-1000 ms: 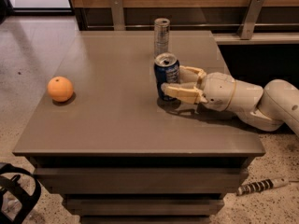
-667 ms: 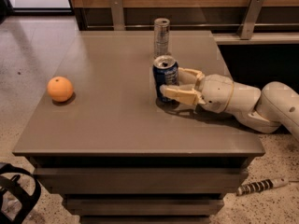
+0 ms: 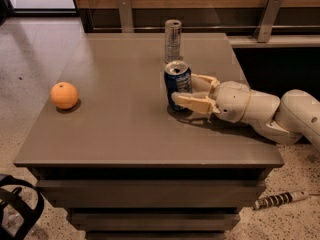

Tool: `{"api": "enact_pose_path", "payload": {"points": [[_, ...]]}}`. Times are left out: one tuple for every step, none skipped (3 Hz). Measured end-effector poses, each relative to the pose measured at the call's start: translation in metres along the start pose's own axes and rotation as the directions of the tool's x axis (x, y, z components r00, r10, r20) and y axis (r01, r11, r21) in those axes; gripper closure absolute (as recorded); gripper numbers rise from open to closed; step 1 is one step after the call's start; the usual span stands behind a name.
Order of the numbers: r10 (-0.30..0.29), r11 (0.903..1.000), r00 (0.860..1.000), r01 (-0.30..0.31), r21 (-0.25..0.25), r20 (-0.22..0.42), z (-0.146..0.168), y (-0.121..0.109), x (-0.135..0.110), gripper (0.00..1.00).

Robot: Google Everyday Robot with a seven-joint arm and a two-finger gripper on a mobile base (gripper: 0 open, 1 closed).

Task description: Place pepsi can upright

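The pepsi can (image 3: pixel 177 83), dark blue with a silver top, stands upright near the middle of the grey table (image 3: pixel 120 134). My gripper (image 3: pixel 184 89) reaches in from the right, low over the tabletop. Its two cream fingers (image 3: pixel 192 102) sit on either side of the can's lower half, one in front and one behind, closed against it. The can's base is at the table surface.
A taller, slim silver can (image 3: pixel 173 40) stands just behind the pepsi can, near the back edge. An orange (image 3: pixel 64 95) lies at the left of the table. A wooden wall with metal brackets runs behind. A cable (image 3: pixel 277 200) lies on the floor at lower right.
The pepsi can and my gripper have come down slightly. The orange and the silver can have not moved.
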State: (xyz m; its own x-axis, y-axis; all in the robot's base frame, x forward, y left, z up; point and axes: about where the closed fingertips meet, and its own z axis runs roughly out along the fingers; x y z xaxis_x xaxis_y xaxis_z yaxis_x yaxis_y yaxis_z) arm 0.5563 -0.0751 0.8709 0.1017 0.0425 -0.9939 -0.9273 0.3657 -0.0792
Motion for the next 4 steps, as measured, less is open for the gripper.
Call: {"api": "enact_pose_path", "payload": {"points": [[-0.006,0.9998,0.999,0.007,0.018,-0.044,-0.009,-0.004,-0.004,1.0],[-0.021,0.9992,0.996,0.024,0.032,-0.087,-0.019,-0.01,-0.015,1.0],[-0.039,0.9984,0.992,0.043,0.036,-0.117,-0.026,-0.015,-0.025,1.0],[-0.05,0.9983,0.99,0.054,0.023,-0.135,-0.025,-0.016,-0.03,1.0]]}}
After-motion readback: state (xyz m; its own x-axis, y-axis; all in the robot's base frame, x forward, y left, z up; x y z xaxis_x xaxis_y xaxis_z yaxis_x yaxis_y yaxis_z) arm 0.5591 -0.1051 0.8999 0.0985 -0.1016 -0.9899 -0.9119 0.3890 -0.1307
